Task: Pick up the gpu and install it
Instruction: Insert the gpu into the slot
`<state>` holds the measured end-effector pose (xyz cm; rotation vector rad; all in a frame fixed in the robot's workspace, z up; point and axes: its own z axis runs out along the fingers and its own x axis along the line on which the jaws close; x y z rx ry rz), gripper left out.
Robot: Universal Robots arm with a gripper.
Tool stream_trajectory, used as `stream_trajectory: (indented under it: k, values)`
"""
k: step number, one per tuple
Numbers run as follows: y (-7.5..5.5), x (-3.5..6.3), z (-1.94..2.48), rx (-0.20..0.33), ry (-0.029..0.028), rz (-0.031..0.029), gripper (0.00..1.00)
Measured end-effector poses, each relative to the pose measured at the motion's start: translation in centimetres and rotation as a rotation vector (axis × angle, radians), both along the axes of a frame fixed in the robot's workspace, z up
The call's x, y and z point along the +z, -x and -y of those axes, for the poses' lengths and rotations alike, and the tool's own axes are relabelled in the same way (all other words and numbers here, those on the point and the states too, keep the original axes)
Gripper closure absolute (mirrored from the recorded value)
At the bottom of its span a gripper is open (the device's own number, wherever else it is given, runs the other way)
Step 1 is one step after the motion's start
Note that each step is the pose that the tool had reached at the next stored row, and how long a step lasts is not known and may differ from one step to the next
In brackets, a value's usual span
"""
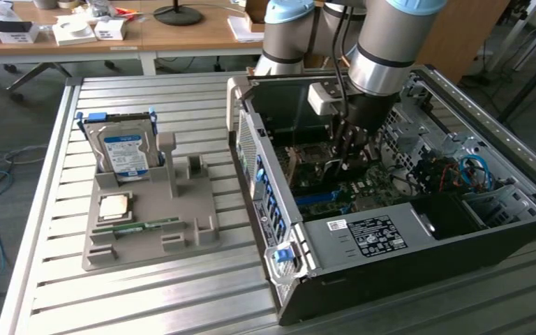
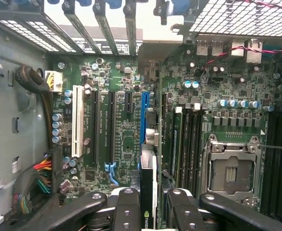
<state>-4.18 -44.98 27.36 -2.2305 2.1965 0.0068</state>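
My gripper [image 1: 350, 150] reaches down into the open computer case [image 1: 361, 237], just above the motherboard [image 1: 338, 195]. In the wrist view its black fingers [image 2: 126, 211] are shut on the gpu [image 2: 148, 180]. The card shows edge-on as a thin dark board with a green logo near the jaws. It stands upright and lines up along the long blue expansion slot [image 2: 145, 113], with its lower edge at or close to the slot; I cannot tell whether they touch.
Black slots [image 2: 111, 125] and a white slot [image 2: 77, 125] lie on one side of the blue slot, memory slots [image 2: 189, 139] and the processor socket [image 2: 232, 173] on the other. On the exterior view's left, a grey holder [image 1: 179, 234] carries a hard drive [image 1: 123, 153], a chip [image 1: 114, 206] and a memory stick [image 1: 137, 227].
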Motion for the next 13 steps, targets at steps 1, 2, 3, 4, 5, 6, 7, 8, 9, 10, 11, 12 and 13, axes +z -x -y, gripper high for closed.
stream_trajectory:
  k: [1,2,3,4,5,6,7,8,9,10,11,12,13]
  values:
    - [0.00,0.00,0.00,-0.003,0.0001,0.0000,0.74]
    - [0.01,-0.01,0.01,-0.007,0.0002,-0.0001,0.74]
    - [0.01,-0.01,0.01,-0.010,0.0002,0.0000,0.74]
    - [0.02,-0.02,0.01,-0.013,0.0005,0.0000,0.74]
    - [0.02,-0.02,0.02,-0.016,0.0010,-0.0001,0.74]
    - [0.02,-0.03,0.03,-0.018,0.0013,0.0000,0.74]
    - [0.03,-0.04,0.04,-0.021,0.0014,0.0001,0.74]
    - [0.03,-0.04,0.05,-0.025,0.0016,0.0001,0.74]
    - [0.03,-0.05,0.06,-0.030,0.0019,0.0001,0.74]
    - [0.03,-0.05,0.06,-0.035,0.0021,0.0000,0.74]
    - [0.03,-0.05,0.06,-0.039,0.0022,0.0000,0.74]
    - [0.03,-0.05,0.06,-0.040,0.0022,0.0000,0.74]
    - [0.03,-0.05,0.06,-0.040,0.0022,0.0000,0.74]
